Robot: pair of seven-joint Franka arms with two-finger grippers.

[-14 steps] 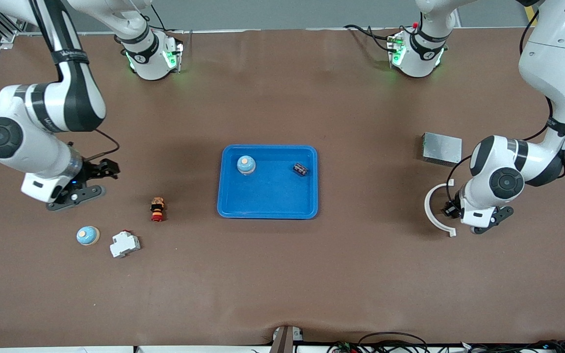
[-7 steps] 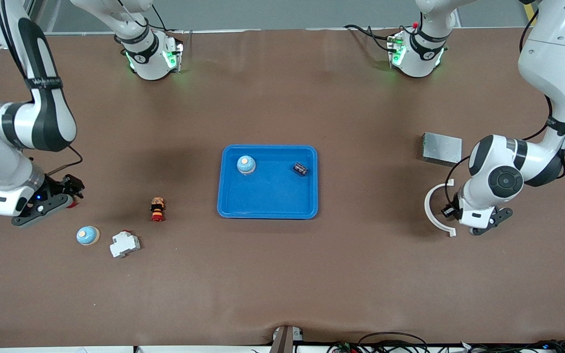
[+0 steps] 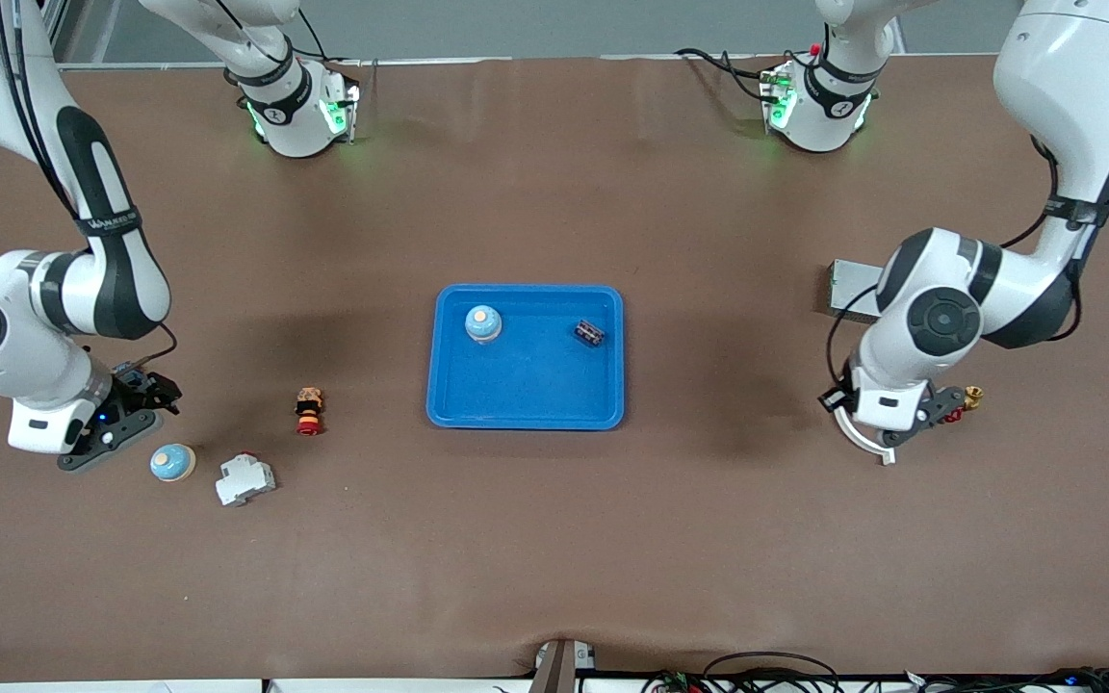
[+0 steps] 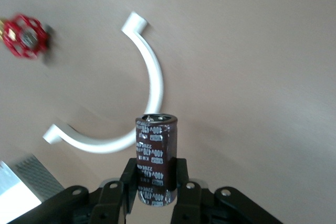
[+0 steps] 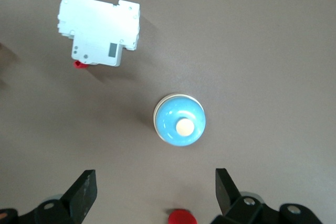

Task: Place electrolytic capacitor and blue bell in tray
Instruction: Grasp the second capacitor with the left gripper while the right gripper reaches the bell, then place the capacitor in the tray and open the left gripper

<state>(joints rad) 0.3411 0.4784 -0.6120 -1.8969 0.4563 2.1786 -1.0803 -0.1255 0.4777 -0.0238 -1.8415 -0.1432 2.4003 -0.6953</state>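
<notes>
The blue tray lies mid-table and holds a blue bell and a small dark capacitor. A second blue bell sits on the table toward the right arm's end; it also shows in the right wrist view. My right gripper is open and empty, just beside that bell. My left gripper is shut on a dark brown electrolytic capacitor, held on its side over the table by a white ring. The held capacitor shows at the fingertips in the front view.
A white C-shaped ring, a red valve and a grey metal box lie by the left gripper. A white breaker and a red-and-black button lie near the table bell.
My right gripper swung out toward the right arm's end, then came in beside the bell on the table. My left hand shifted toward the tray over the white ring, uncovering the red valve.
</notes>
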